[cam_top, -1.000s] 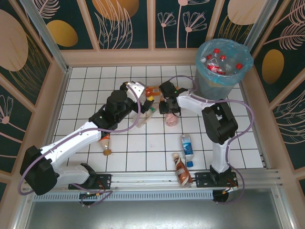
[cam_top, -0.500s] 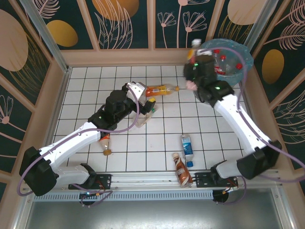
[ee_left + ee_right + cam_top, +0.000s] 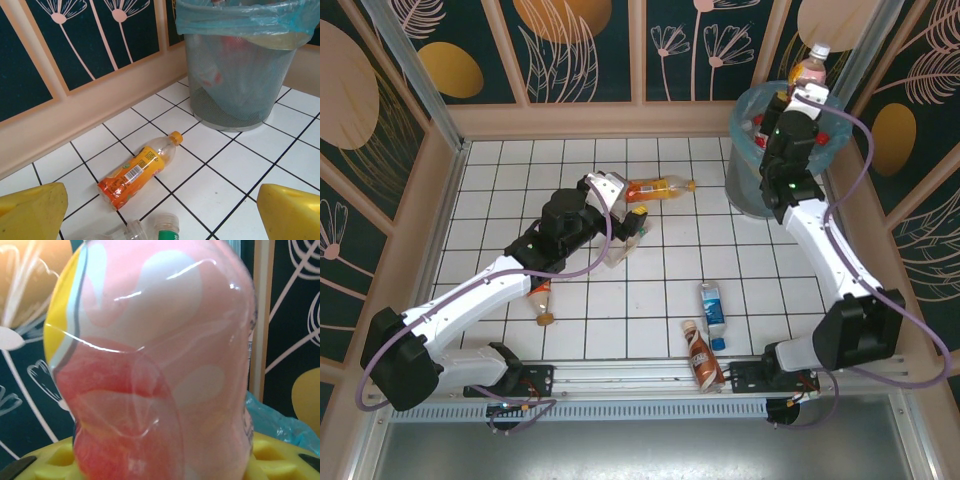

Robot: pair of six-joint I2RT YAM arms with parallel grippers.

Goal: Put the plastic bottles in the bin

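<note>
Overhead: gripping pink bottle (image 3: 810,68) in right claw (image 3: 807,95) above bin (image 3: 752,185); hovering left claw (image 3: 632,222) beside orange bottle (image 3: 655,187) lying on tabletop (image 3: 650,300). Left wrist: holding left claw (image 3: 162,215) open, facing orange bottle (image 3: 137,172) before bin (image 3: 235,75). Right wrist: clamping pink bottle (image 3: 160,360).

The tiled table (image 3: 510,180) carries the bin (image 3: 748,192) (upright), an orange bottle (image 3: 658,187), a blue bottle (image 3: 714,310) and a brown bottle (image 3: 701,360).
</note>
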